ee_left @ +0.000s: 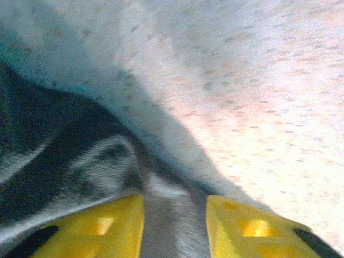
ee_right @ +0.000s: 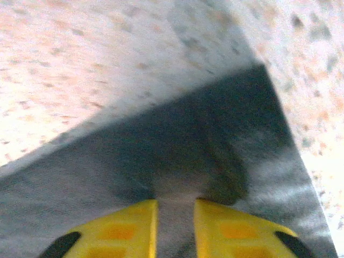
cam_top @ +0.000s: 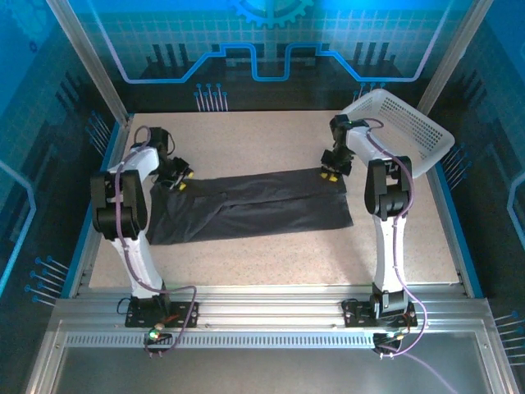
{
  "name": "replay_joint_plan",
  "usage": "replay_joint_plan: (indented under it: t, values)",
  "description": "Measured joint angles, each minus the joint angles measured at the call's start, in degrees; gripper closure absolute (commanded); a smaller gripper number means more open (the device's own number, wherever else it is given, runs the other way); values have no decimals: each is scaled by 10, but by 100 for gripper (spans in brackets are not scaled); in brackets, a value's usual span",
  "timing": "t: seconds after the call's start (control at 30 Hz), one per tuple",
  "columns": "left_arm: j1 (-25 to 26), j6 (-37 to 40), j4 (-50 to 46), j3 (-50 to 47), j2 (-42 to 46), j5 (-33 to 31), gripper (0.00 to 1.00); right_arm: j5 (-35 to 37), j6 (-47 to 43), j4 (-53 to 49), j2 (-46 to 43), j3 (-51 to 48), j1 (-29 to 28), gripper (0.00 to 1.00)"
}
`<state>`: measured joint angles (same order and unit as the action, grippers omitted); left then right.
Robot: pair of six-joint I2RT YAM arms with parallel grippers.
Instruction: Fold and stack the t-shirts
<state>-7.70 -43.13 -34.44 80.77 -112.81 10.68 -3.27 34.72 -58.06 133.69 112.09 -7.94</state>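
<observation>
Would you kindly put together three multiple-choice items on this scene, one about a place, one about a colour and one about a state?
1. Where does the white basket stand?
A. at the far right corner of the table
B. at its near left corner
C. between the arm bases

2. What colour are the fingers of the left claw?
A. red
B. yellow
C. green

3. How is the t-shirt placed?
A. hanging in the air
B. bundled inside the basket
C. lying on the table as a long flat strip

Answers:
1 A, since the top view shows the basket tilted by the far right frame post.
2 B, since the left wrist view shows two yellow fingers over the dark cloth.
3 C, since the top view shows it stretched flat across the table.
</observation>
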Motion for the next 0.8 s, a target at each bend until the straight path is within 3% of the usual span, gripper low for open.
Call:
replay_joint_plan:
  t: [0.1, 0.23, 0.43, 0.8]
  values:
    - [0, 36, 20, -33, 61, 9, 60, -9, -27, 42, -43, -44, -7, 53]
    - [1, 95, 40, -81, 127, 50, 61, -51, -52, 94, -150, -132, -30, 50]
    - [15, 163, 45, -113, 97, 88, 63, -105, -54, 155, -256, -227, -71, 50]
    - [40, 223, 33, -129, 75, 64, 61, -123, -52, 168, -280, -289, -75, 50]
